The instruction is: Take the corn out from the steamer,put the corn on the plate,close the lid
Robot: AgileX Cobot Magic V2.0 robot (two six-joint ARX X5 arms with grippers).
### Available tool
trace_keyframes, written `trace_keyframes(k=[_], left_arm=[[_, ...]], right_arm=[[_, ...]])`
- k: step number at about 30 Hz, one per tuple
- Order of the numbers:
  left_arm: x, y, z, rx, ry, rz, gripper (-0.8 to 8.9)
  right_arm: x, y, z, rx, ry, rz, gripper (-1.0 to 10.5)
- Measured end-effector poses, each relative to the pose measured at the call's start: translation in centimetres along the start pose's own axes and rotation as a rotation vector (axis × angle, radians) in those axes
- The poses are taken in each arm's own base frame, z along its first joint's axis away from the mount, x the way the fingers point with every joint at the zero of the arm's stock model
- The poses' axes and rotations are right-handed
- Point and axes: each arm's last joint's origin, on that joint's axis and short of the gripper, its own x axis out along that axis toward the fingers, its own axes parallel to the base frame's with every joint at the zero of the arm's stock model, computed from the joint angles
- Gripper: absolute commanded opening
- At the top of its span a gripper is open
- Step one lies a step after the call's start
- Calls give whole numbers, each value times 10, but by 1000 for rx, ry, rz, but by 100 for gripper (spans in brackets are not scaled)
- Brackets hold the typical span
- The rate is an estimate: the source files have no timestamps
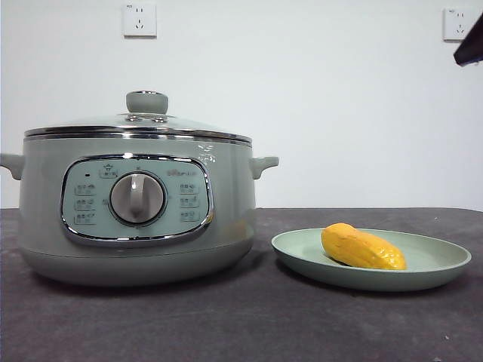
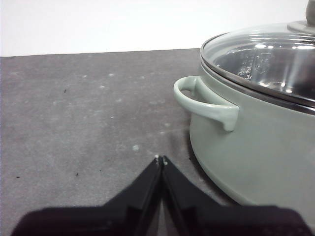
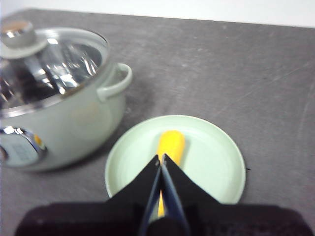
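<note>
The pale green steamer stands at the left with the glass lid seated on it. The yellow corn lies on the pale green plate to its right. My right gripper is shut and empty, raised above the plate and the corn; the steamer and its lid show beside it. My left gripper is shut and empty, low over the table beside the steamer's side handle, under the lid's rim.
A dark grey table holds everything. A black arm tip shows at the top right corner. Two wall sockets sit on the white wall behind.
</note>
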Motion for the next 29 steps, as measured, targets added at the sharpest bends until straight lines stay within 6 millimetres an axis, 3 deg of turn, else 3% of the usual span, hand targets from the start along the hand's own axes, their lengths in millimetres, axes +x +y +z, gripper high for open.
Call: trace_keyframes(k=[3, 8, 11, 17, 22, 29], left_arm=[[0, 0, 0, 0, 0, 0, -1], [0, 0, 0, 0, 0, 0, -1], [0, 0, 0, 0, 0, 0, -1], [0, 0, 0, 0, 0, 1, -1], [0, 0, 0, 0, 0, 1, -1], [0, 0, 0, 0, 0, 1, -1]], right_arm=[[-10, -9, -4, -28, -9, -61, 2], [-35, -29, -5, 16, -226, -169, 2], [-39, -38, -18, 4, -331, -256, 2], [-19, -44, -56, -38, -396, -258, 2], [3, -48, -87, -10, -286, -247, 2], [12, -49, -105, 25, -216, -243, 2]])
